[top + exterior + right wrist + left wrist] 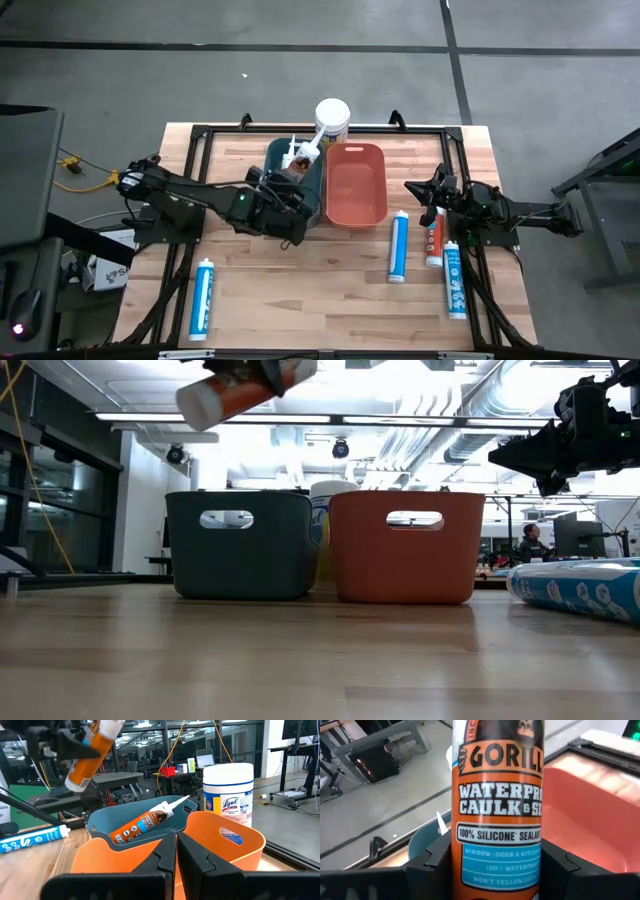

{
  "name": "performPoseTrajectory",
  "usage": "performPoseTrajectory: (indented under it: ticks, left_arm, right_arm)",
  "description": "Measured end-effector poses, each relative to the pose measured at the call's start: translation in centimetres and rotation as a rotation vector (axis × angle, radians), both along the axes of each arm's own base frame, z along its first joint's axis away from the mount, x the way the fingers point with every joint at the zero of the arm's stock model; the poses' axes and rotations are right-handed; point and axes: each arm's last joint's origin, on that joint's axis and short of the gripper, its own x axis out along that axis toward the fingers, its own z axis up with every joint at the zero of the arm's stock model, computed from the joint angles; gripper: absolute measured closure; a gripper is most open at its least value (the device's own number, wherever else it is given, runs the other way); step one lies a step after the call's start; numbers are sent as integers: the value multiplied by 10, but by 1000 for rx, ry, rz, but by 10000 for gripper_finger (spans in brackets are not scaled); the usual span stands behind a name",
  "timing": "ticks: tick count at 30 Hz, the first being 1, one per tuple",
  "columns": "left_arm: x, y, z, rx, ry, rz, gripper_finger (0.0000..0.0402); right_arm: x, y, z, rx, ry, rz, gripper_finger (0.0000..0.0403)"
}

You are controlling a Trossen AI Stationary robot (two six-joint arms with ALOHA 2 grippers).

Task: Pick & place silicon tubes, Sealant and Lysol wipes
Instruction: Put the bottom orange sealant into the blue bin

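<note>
My left gripper (288, 195) is shut on an orange Gorilla silicone sealant tube (497, 810), held high over the dark teal bin (312, 192); the tube also shows in the low view (240, 388) and the right wrist view (90, 755). A second orange tube (142, 824) lies in the teal bin, its nozzle resting on the rim. The Lysol wipes canister (332, 118) stands upright behind the bins. My right gripper (428, 198) is shut and empty, right of the orange bin (357, 183). My left gripper pinches the sealant tube's round body at the blue part of its label (497, 870) between its two fingers (436, 862), which lie across the tube. The tube is lifted clear above the teal bin and tilted, its flat end lower (195, 402).
Two blue-and-white tubes (399, 247) (455, 280) and a red-orange one (435, 238) lie on the wood right of the bins. Another blue-and-white tube (204, 297) lies near the front left. A black frame (195, 135) borders the table.
</note>
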Motion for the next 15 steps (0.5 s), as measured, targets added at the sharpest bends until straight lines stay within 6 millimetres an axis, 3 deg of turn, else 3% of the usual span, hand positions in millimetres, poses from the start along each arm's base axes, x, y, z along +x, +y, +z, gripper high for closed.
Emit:
performPoseTrajectory:
  ticks: [7,10,15]
  left_arm:
    - [15,17,-1,-44,11,-42,220]
    - [22,20,-13,-51,33,-99,221]
    - [18,33,-28,-95,-4,-129,222]
  right_arm:
    - [0,0,0,0,0,0,391]
    - [0,0,0,0,0,0,391]
    - [0,0,0,0,0,0,391]
